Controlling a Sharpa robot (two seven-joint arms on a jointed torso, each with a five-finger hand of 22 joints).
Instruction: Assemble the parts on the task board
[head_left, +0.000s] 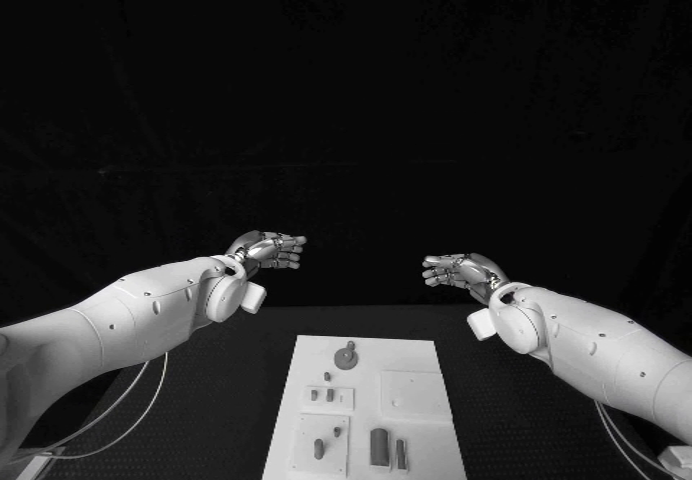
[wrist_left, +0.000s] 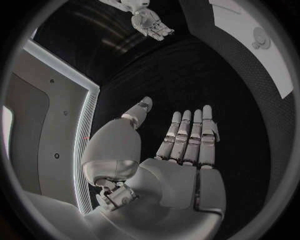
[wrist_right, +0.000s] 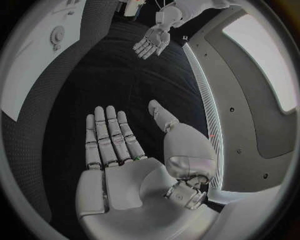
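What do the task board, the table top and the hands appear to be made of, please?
Task board: probably matte white plastic or painted plate, flat and even, without glare.
Table: a dark matte surface, finely textured in the wrist views, perhaps a fabric or rubber mat.
Left hand and right hand: silvery, with soft highlights, suggesting metal or metallised plastic; which one is unclear.

Task board (head_left: 411, 352) cut off by the head view's lower edge at 6 o'clock, near end unseen. Parts (head_left: 379, 446) small, but rough shapes can be told; lowest ones close against that edge. In the left wrist view, board cropped by the circle's rim at 2 o'clock. In the right wrist view, cropped likewise at 10 o'clock. Round part (wrist_right: 57, 35) there too small for detail.
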